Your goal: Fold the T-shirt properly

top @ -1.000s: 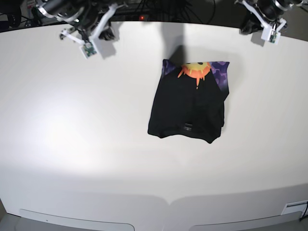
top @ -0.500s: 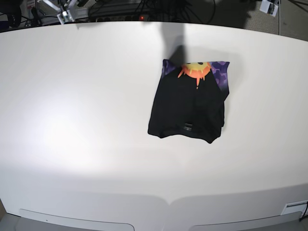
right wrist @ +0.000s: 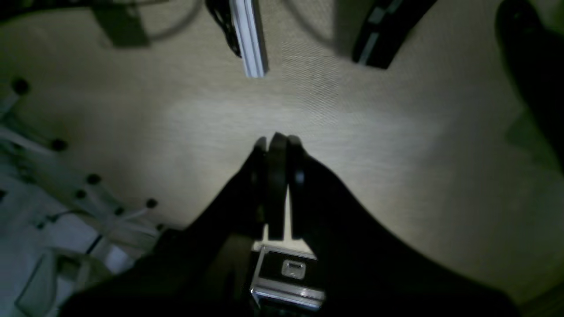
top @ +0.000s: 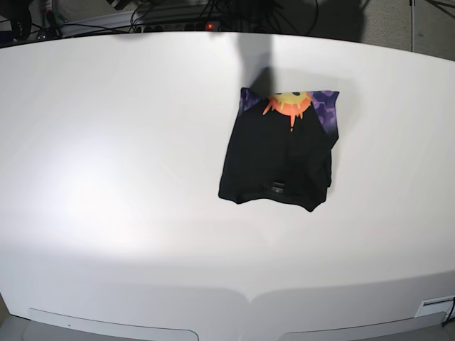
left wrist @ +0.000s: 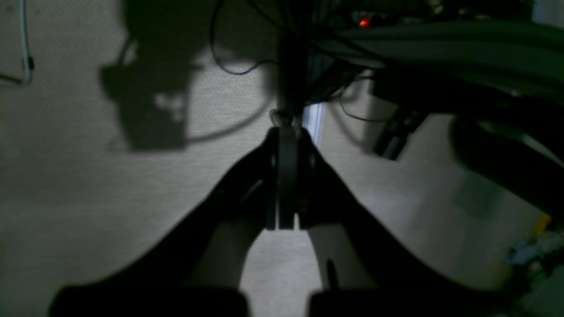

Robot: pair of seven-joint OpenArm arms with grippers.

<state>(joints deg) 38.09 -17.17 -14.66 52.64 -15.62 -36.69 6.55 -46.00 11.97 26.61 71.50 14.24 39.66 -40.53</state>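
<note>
The T-shirt (top: 277,156) is laid folded into a compact rectangle on the white table (top: 106,177). The left gripper (left wrist: 282,176) and right gripper (right wrist: 275,176) are held off it, jaws pressed together on nothing. Edges are best squared before the fold is judged finished.

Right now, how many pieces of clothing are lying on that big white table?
1. A single folded black T-shirt lies right of the table's centre, toward the far edge, its sun print showing at the far end. Nothing else seems hidden.

A lab: bare white table (top: 106,177), tangled cables (top: 170,14) behind.
</note>
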